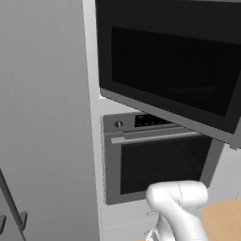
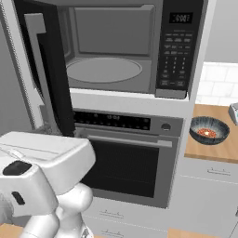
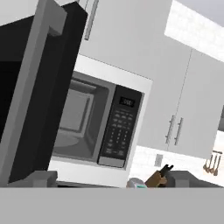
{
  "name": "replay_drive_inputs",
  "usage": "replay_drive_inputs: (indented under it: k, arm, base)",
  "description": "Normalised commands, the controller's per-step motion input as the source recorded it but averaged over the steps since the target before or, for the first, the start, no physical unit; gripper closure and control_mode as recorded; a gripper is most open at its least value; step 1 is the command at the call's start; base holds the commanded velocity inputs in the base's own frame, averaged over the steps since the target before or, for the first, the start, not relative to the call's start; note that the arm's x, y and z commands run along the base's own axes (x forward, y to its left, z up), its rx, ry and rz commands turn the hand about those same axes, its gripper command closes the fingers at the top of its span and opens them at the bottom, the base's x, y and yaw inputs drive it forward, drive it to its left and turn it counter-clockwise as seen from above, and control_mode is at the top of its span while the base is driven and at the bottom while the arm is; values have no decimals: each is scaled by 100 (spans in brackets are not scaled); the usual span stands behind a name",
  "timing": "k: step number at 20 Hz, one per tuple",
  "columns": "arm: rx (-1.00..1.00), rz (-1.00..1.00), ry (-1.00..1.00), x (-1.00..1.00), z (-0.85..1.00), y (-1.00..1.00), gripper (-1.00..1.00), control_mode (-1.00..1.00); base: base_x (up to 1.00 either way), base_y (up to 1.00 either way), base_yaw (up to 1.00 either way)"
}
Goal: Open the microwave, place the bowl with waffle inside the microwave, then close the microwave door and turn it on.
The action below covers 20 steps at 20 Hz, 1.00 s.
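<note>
The left base view looks from behind the arm's left, close to the open microwave door (image 1: 169, 75) and the oven (image 1: 155, 164). The right base view faces the same cabinet column from the right, into the microwave (image 2: 116, 49). The hand view looks tilted, upward, from right of the door, sharing the cavity and keypad (image 3: 118, 131).
</note>
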Motion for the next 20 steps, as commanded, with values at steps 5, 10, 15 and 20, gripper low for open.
replay_drive_inputs:
  k: [5, 10, 15, 20]
  arm:
    - [8, 17, 46, 90, -5, -65, -100, -100]
    - [27, 37, 33, 60, -34, -11, -100, -100]
    - [61, 35, 33, 43, -86, -5, -100, -100]
    - [65, 21, 20, 39, -64, 8, -100, -100]
  base:
    - [0, 0, 0]
    - [0, 0, 0]
    - [0, 0, 0]
    - [0, 0, 0]
